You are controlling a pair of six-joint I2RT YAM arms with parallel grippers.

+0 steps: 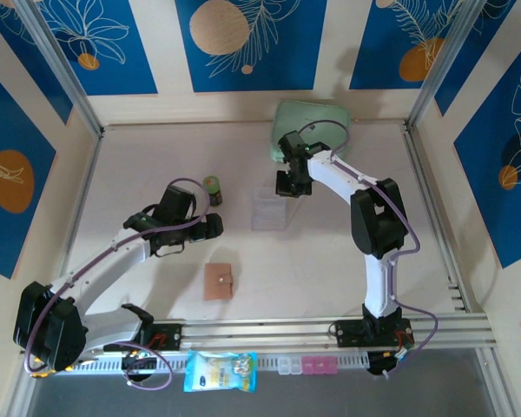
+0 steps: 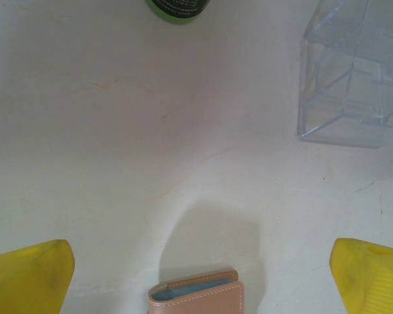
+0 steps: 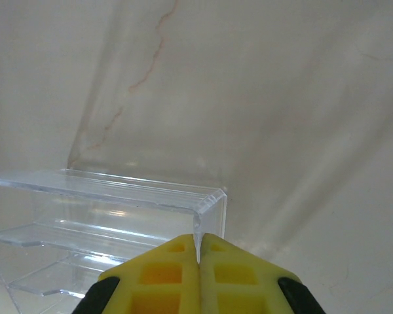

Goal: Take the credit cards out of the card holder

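while the card holder (image 1: 218, 281) lay shut on the desk (image 1: 330, 261), left of the clear tray (image 1: 269, 211) and nearer the arm bases than it, no credit cards were out. the task looked barely begun, and the step in hand seemed to be the right pincer's shifting of the tray. the left pincer (image 2: 198, 275) hovered wide over it, its yellow fingers (image 2: 26, 278) to either side, not touching. the right pincer (image 3: 198, 247), at the tray's far right corner, was closed thin on the tray's clear wall. next, i judged, the left would need to come down, pin or lift the holder and unfold it before any card could be drawn. the holder was tan, stitched and folded flat. a blue-grey strip showed at its edge, lining or card i could not tell.
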